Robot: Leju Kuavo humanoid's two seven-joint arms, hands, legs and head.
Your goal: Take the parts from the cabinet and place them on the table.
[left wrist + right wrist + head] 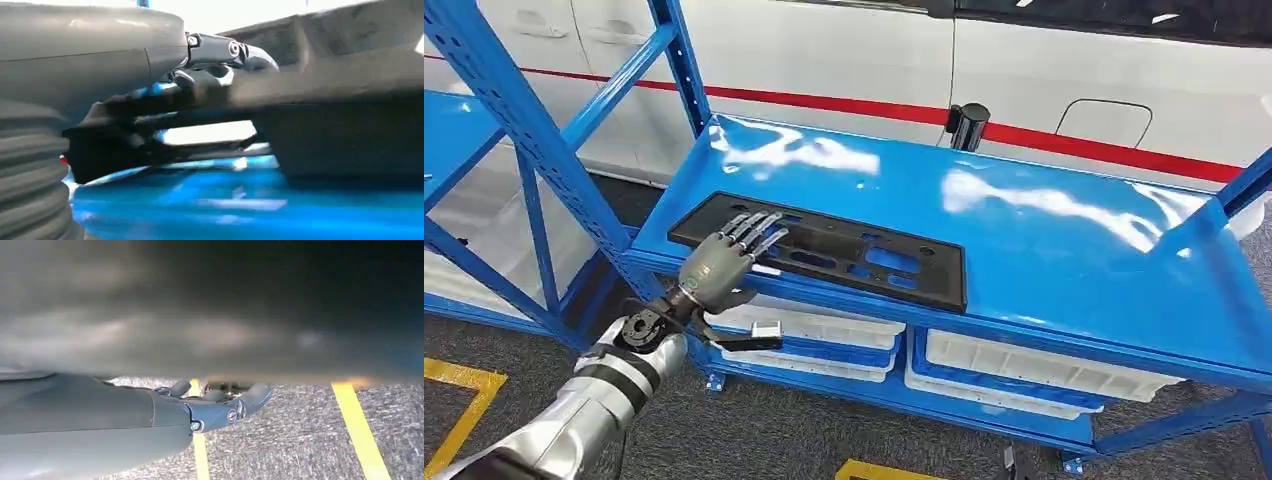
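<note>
Here the left hand [724,262] reaches over the front edge of the blue shelf [1044,260], its fingers [759,232] stretched out flat on the near-left end of the long black part [824,248], thumb below the shelf's lip; whether it actually grips the part, I cannot tell. The part lies flat along the shelf's front edge. White bins [1024,365] sit under the shelf. The right hand [210,405] hangs over grey floor with yellow lines [360,430], fingers loosely curled, holding nothing.
</note>
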